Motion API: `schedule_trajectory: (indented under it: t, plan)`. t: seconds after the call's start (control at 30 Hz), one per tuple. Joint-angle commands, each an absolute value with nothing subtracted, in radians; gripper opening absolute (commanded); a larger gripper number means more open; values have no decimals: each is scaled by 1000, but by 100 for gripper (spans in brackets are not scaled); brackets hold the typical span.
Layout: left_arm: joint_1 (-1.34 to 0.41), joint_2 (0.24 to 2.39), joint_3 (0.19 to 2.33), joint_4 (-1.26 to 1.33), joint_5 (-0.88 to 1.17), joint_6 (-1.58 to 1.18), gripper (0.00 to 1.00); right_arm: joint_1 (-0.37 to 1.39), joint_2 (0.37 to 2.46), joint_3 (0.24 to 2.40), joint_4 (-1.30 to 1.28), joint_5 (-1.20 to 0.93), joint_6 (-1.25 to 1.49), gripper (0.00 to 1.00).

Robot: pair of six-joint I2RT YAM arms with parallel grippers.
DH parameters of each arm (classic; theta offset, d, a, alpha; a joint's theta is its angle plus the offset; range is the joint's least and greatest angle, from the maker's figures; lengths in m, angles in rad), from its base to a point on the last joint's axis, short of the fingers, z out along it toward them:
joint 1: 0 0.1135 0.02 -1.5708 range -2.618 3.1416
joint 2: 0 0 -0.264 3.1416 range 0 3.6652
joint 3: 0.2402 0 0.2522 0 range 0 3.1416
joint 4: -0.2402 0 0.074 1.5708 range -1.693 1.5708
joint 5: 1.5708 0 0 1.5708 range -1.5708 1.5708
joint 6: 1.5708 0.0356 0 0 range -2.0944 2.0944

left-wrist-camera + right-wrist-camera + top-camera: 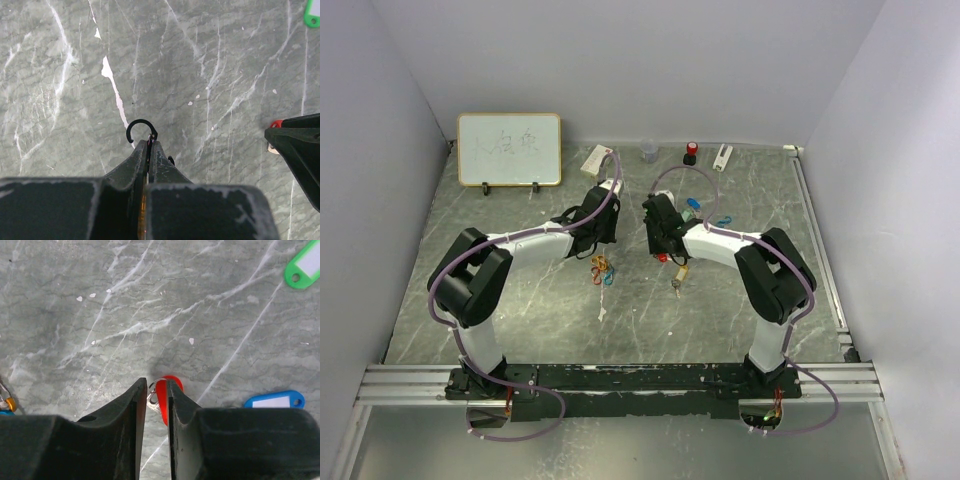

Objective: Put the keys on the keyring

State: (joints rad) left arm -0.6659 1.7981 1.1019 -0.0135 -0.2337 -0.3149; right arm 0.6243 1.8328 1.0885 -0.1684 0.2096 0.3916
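Your right claw (156, 385) is closing on the red tag (163, 399), which is lying beneath the fingertips at the lower centre of the right wrist view. A small metal loop (152, 391) is poking out at the tips. Your left claw (150, 143) is clamping tight on the keyring (141, 129), a black loop with a gap in it, which is sticking out past the fingertips at the centre of the left wrist view. In the top view the two claws are facing each other at mid-frame, near but apart, with the grey marbled table (520, 300) showing between them.

You are looking at four tags, one of each colour. The red one is not held yet. The green tag (304, 267) is lying at the upper right of the right wrist view and the blue tag (275, 401) at its lower right, just beside the right finger. The yellow-gold tag (680, 270) is lying just below the right claw in the top view. The green and blue tags are showing white label slips, and no writing on them is readable.

A cluster of carabiner clips (602, 271) is lying just below the left claw; you cannot count them. The whiteboard (509, 149) is leaning at the upper left, its faint marks unreadable. Walls are closing in the left, back and right, and a metal rail (823, 250) is running along the right edge.
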Motion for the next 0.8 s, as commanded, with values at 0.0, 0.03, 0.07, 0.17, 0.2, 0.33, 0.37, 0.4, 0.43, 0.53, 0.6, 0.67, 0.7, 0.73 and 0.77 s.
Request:
schedule_trajectory:
  t: [0.0, 0.03, 0.07, 0.17, 0.2, 0.33, 0.37, 0.4, 0.43, 0.53, 0.6, 0.67, 0.7, 0.73, 0.77]
  plan:
    - [-673, 1779, 1103, -15, -245, -319, 7, 633, 1850, 1117, -190, 237, 392, 22]
    - [-673, 1781, 1103, -14, -245, -319, 7, 632, 1851, 1118, -191, 238, 392, 22]
    - [-673, 1782, 1103, -14, -245, -319, 7, 632, 1851, 1118, -193, 238, 392, 22]
    - [-673, 1785, 1101, -12, -245, -320, 7, 632, 1855, 1117, -194, 240, 393, 21]
    - [-673, 1787, 1101, -11, -244, -321, 7, 633, 1857, 1117, -196, 241, 394, 21]
    - [-673, 1790, 1101, -11, -245, -319, 7, 633, 1862, 1119, -201, 247, 397, 19]
    - [-673, 1790, 1100, -10, -245, -320, 7, 633, 1861, 1118, -201, 248, 397, 18]
    - [-673, 1790, 1100, -10, -246, -321, 7, 633, 1861, 1118, -202, 251, 398, 17]
    - [-673, 1791, 1100, -11, -246, -319, 7, 634, 1861, 1118, -202, 253, 399, 16]
    - [-673, 1792, 1100, -10, -247, -320, 7, 633, 1862, 1120, -208, 263, 400, 13]
    - [-673, 1792, 1100, -10, -246, -321, 7, 633, 1858, 1117, -207, 268, 403, 11]
    - [-673, 1791, 1100, -10, -247, -321, 7, 634, 1848, 1112, -201, 272, 405, 8]
    - [-673, 1790, 1100, -10, -247, -321, 7, 634, 1842, 1110, -200, 275, 404, 6]
    - [-673, 1790, 1100, -10, -247, -320, 7, 634, 1837, 1107, -198, 279, 402, 4]
    - [-673, 1790, 1101, -11, -247, -321, 7, 634, 1830, 1104, -195, 283, 400, 1]
